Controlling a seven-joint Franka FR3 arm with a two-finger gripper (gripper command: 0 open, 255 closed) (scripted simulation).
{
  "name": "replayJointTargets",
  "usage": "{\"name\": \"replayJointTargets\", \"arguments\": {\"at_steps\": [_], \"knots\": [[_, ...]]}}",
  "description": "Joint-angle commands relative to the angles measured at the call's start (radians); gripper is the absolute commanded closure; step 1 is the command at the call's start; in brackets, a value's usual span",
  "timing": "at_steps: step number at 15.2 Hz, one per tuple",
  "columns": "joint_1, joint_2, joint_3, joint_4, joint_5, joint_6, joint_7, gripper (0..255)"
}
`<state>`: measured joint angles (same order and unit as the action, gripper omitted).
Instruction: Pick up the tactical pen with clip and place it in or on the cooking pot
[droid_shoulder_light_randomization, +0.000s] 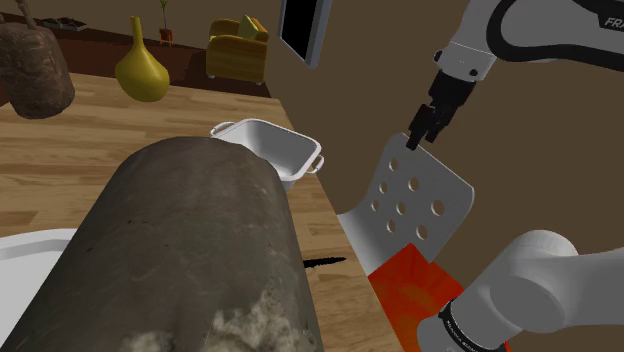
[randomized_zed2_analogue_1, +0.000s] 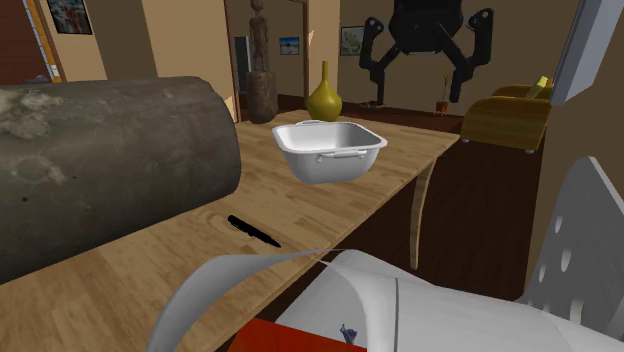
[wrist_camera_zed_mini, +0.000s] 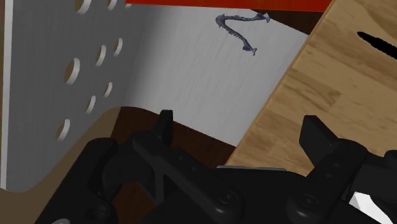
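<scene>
Wood-grain table, smooth pale pot — possibly metal, matt black pen, rough stony cylinder

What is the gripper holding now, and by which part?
Nothing. The gripper is open and empty, close to the white chair; the black pen lies on the wooden table.

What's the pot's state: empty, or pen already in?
Empty. The second exterior view shows the bare white inside of the pot; the pen lies flat on the table, apart from it.
</scene>
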<state>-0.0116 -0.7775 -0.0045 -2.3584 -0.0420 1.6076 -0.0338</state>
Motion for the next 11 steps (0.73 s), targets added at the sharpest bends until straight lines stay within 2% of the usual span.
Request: {"name": "replayJointTargets", "arguments": {"at_steps": [1,11], "knots": [[0.000,0.000,0.000,0.000,0.000,0.000,0.000,0],[0.182,0.160,0.079,-0.096,0.036,0.192,-0.208,0]]}}
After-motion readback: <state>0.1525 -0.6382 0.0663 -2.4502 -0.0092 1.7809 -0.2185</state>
